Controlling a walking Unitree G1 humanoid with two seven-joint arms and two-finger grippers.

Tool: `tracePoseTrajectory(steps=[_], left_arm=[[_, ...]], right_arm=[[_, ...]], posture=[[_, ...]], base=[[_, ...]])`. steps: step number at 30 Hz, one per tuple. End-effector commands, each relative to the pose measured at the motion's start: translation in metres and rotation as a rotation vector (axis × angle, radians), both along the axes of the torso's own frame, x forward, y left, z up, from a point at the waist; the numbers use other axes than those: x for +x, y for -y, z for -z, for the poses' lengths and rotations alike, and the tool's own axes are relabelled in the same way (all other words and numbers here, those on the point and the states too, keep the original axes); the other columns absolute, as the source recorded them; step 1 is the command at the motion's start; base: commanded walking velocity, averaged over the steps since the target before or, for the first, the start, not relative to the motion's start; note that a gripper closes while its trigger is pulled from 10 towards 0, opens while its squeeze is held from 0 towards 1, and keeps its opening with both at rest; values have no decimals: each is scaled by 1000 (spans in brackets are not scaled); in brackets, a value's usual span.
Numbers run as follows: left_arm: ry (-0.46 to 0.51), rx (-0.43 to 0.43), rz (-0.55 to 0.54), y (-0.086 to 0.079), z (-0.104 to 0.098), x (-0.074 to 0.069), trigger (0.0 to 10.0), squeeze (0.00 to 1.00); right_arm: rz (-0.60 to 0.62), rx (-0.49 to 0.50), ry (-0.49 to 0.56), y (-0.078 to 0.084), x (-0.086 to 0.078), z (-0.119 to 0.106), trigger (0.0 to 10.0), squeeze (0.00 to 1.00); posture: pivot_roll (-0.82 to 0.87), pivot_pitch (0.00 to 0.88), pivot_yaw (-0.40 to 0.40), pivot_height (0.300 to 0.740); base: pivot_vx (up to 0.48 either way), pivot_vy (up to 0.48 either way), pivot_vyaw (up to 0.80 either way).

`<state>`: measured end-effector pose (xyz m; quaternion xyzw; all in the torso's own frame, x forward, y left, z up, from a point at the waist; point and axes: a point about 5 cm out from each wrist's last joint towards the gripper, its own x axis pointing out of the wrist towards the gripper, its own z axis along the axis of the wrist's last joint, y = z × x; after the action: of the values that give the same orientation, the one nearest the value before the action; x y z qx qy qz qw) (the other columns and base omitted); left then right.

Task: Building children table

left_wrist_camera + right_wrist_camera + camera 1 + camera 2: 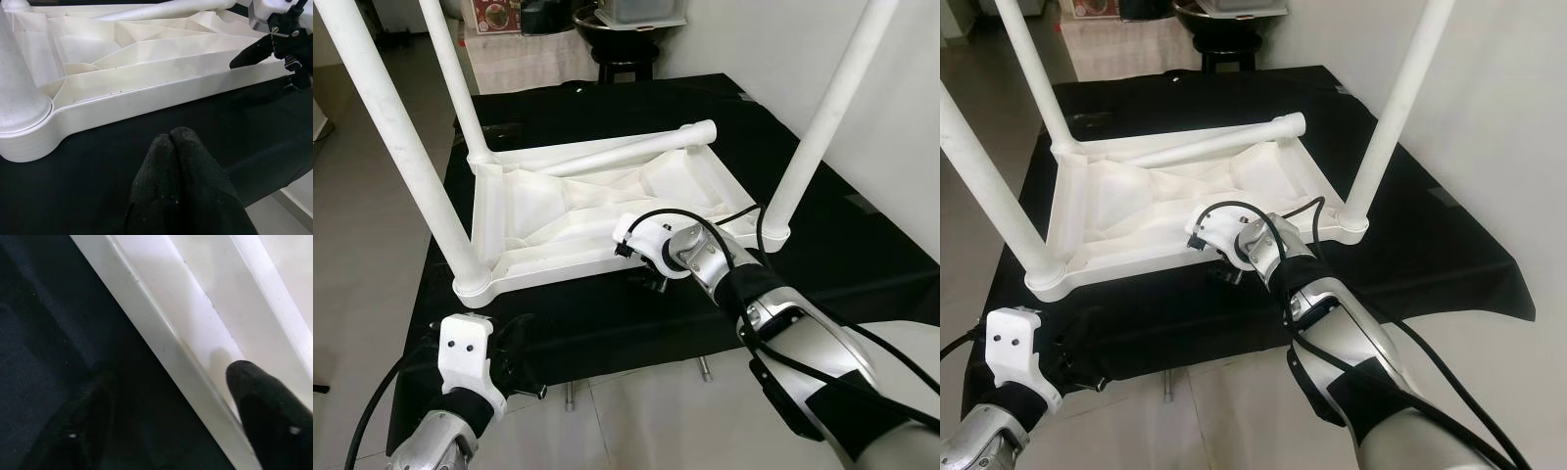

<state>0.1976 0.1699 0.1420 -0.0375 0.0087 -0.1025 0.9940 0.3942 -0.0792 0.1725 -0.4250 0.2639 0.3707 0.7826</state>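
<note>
Table top (597,211) lies upside down mid-frame on the black cloth (862,255), three legs up, fourth leg (626,152) loose across it. Right claw (641,266) straddles the near rim, fingers apart; left claw (181,142) pinched empty. I judge it light, stiff, slick plastic; rim grips best.

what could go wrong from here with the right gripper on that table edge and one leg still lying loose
The right gripper straddles the near rim of the upside-down tabletop; a pull could slide it over the black cloth, which hangs off the edge. The loose leg lies across the underside and could roll off if the top shifts. Three tall fitted legs may make it tippy, and the left gripper, shut, is not steadying it.
</note>
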Motion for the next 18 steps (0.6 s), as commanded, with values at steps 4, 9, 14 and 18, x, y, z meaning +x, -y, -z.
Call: tracePoseTrajectory(steps=[4, 9, 14, 18], left_arm=[[-11, -7, -2, 2, 1, -3, 10000, 0], [-9, -8, -4, 2, 0, -2, 10000, 0], [-7, -9, -4, 2, 0, -2, 10000, 0], [-6, -9, -3, 2, -1, -1, 10000, 0]], right_arm=[[-49, -28, -92, -3, -4, 6, 0, 0], [-78, -28, -125, -2, -5, 3, 0, 0], [-142, -52, -153, -1, -8, 4, 0, 0], [-212, -111, -150, 2, -10, 8, 1020, 0]], posture=[[8, 107, -56, 740], [6, 110, -57, 740], [3, 111, -56, 740], [-1, 112, -56, 740]], base=[[0, 0, 0], [0, 0, 0], [0, 0, 0], [0, 0, 0]])
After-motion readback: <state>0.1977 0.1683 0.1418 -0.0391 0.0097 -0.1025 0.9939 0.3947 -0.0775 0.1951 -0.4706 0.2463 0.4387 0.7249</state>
